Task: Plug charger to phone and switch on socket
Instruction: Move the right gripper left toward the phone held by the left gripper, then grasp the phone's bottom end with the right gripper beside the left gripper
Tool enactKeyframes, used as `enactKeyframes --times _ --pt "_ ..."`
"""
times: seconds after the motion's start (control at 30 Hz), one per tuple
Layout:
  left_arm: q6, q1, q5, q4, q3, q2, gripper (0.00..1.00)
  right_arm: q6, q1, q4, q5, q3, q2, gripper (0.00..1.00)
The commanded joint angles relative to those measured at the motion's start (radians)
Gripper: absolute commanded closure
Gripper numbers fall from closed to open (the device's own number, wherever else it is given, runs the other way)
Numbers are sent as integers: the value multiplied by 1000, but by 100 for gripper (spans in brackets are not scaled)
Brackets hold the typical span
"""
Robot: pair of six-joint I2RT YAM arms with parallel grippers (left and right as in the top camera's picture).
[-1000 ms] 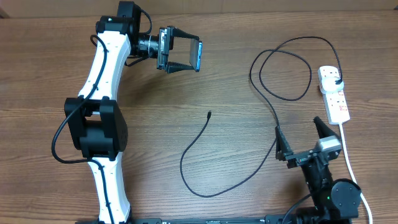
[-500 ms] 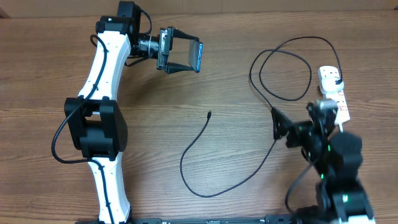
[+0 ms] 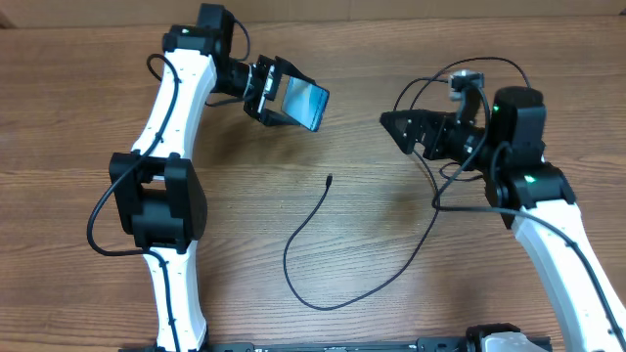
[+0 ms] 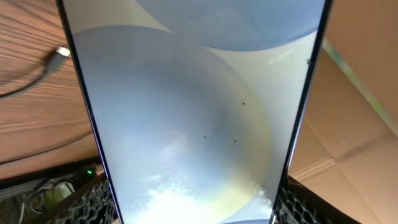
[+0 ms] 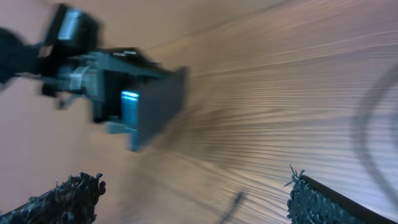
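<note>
**Overhead.** Since half a second ago the right arm has swung up and to the left. The right gripper (image 3: 397,133) now hangs above the looped upper part of the charger (image 3: 287,262), its black fingers pointing left. The arm itself covers the far right of the table, so the socket cannot be seen. The left gripper (image 3: 290,98) has turned and come down a little. It clasps the phone (image 3: 305,100) by its two long edges, clear of the table, and the pale blue screen now tilts more toward the camera. The charger's lower loop lies as it did, with the connector tip (image 3: 330,179) on bare wood near mid-table, well apart from the phone. The table (image 3: 78,117) is brown wood-grain laminate with a pale strip along its far edge.

**Left wrist.** The phone (image 4: 186,124) fills the frame. Its glass is smooth and grey-blue with a soft glare and thin dark edges. The mesh-textured black pads (image 4: 99,199) press on both its sides. Wood shows to the left and tan cardboard (image 4: 360,93) to the right.

**Right wrist.** The view is smeared by motion. The phone (image 5: 158,106) appears edge-on in the left gripper, above streaked wood grain. The right gripper's rough black fingertips (image 5: 68,199) sit in the two lower corners, spread wide, with nothing between them.
</note>
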Motion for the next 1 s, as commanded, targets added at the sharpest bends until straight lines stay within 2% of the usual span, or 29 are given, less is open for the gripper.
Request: enactKeyframes --times 0.0,0.23,0.43,0.63,0.97 --pt "-55 -28 -139 -31 31 -3 96 47 5 78 -229 28 48 0" --pt "-103 -74 -241 -44 31 -3 96 237 5 89 -284 28 55 0" --pt "-159 -119 -259 -40 31 -3 96 249 9 39 -281 28 57 0" --pt "-179 -172 -260 6 31 -3 96 252 10 -89 -153 27 64 0" --pt "-230 -244 -259 19 31 -3 96 251 51 -103 -85 21 132 0"
